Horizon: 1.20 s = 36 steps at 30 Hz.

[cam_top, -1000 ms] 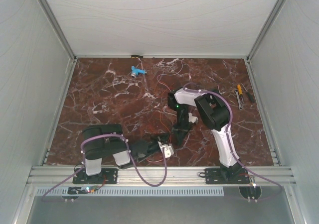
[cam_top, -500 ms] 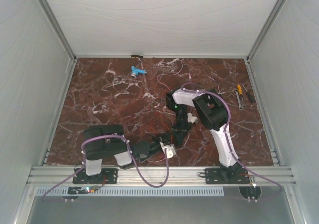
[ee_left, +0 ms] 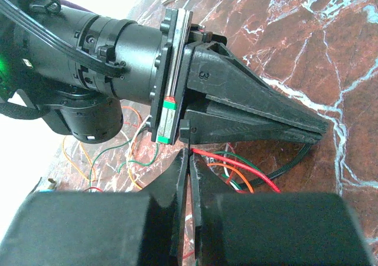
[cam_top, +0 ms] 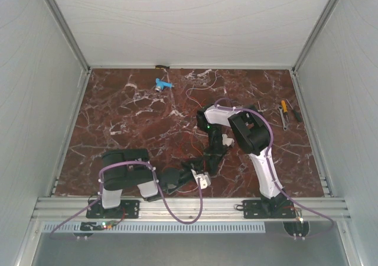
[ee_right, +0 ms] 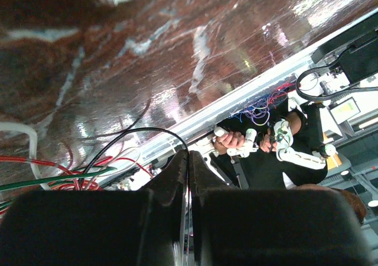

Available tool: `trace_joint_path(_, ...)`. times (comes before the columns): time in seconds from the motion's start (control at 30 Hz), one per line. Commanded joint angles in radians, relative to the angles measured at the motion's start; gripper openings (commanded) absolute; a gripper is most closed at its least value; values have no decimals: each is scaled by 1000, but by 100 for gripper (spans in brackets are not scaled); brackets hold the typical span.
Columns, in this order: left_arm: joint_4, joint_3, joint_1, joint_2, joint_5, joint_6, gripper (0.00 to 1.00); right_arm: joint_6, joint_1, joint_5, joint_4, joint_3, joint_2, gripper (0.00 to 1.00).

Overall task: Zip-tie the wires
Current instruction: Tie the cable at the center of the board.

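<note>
The wires [ee_left: 236, 168] are thin, limp strands in red, orange, green, black and white. In the left wrist view a small bunch lies on the marble desk [ee_left: 295, 53]. The red strand [ee_left: 260, 181] runs out almost straight, the orange strand [ee_left: 241, 177] curves beside it, the green strand [ee_left: 224, 155] arcs above, and the black strand [ee_left: 295, 159] loops wide around them. Further back, loose orange and green curls sprawl flat. From above, a pale strand [cam_top: 198, 90] forms an open loop toward the far middle of the desk, apart from the bunch.
</note>
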Motion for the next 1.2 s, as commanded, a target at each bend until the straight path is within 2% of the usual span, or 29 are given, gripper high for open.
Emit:
trace_joint_path(0.0, 266, 12, -5, 0, -18, 14, 0, -6, -14, -7, -8, -20, 35, 0)
trace_joint_path(1.17, 266, 16, -22, -36, -67, 48, 0, -27, -32, -31, -7, -7, 74, 0)
